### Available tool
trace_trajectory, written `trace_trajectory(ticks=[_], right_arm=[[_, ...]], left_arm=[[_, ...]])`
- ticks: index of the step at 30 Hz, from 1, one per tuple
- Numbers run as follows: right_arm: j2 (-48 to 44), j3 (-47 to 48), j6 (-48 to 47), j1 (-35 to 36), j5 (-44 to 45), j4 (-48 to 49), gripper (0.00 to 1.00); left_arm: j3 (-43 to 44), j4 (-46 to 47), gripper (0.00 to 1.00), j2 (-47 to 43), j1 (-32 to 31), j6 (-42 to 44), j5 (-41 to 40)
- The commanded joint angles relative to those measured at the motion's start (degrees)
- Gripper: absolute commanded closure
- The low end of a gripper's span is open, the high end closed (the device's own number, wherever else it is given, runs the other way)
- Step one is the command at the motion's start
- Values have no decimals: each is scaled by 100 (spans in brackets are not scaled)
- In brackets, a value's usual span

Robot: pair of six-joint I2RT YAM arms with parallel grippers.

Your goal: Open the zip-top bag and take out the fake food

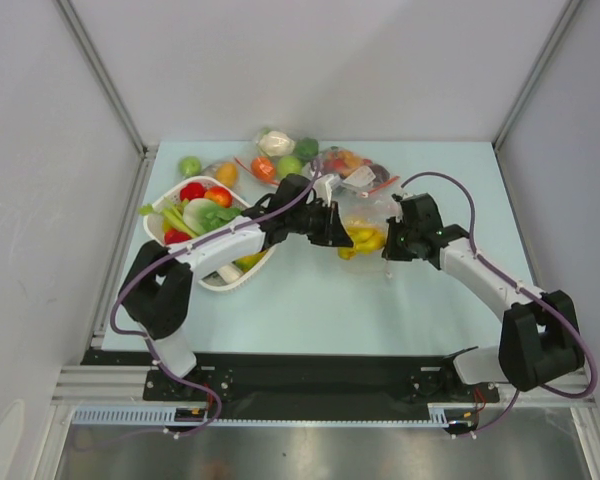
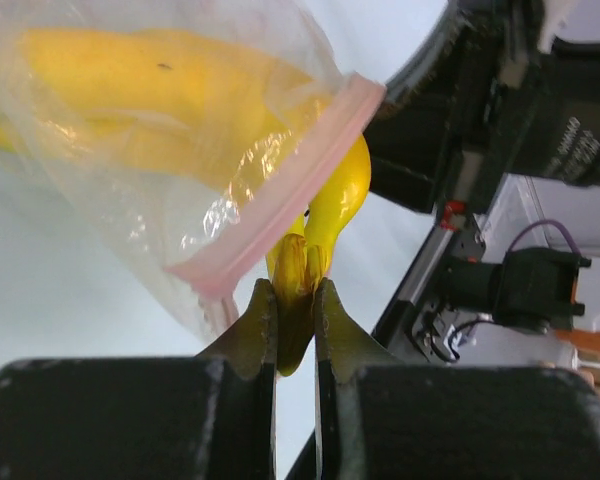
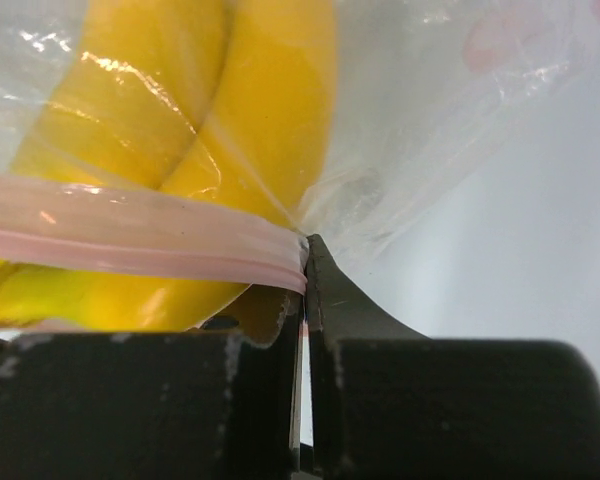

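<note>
Crinkly clear-plastic bag (image 2: 100, 220); banana (image 2: 340, 195) seemingly glossy plastic.

1. Pale green worktop (image 1: 310, 310) carries a white basket (image 1: 220, 285), left
2. A green apple (image 1: 190, 165) and an orange fruit (image 1: 226, 173) lie loose behind it
3. A cauliflower bag (image 1: 277, 143) and a labelled bag (image 1: 360, 178) lie at the back
4. The zip-top bag (image 1: 365, 215): right fingers pinch its zip edge

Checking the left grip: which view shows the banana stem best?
Left wrist: the left fingers pinch the banana stem poking from the zip-top bag. Right wrist shows banana bodies inside and past the zip; top external, just yellow.
</note>
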Motion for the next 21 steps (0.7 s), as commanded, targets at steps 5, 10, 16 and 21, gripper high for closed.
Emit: trace_trajectory(ticks=[5, 10, 16, 21], right_arm=[[270, 196, -9, -293, 146, 166, 100], [437, 327, -106, -469, 128, 192, 100], [639, 416, -150, -662, 67, 236, 100], [780, 442, -212, -785, 67, 271, 100]], left_arm=[[114, -382, 100, -800, -33, 465, 1121], [-79, -567, 100, -1187, -7, 782, 1490], [-378, -979, 100, -1785, 195, 1169, 2035], [-474, -2034, 100, -2408, 528, 1863, 2133]])
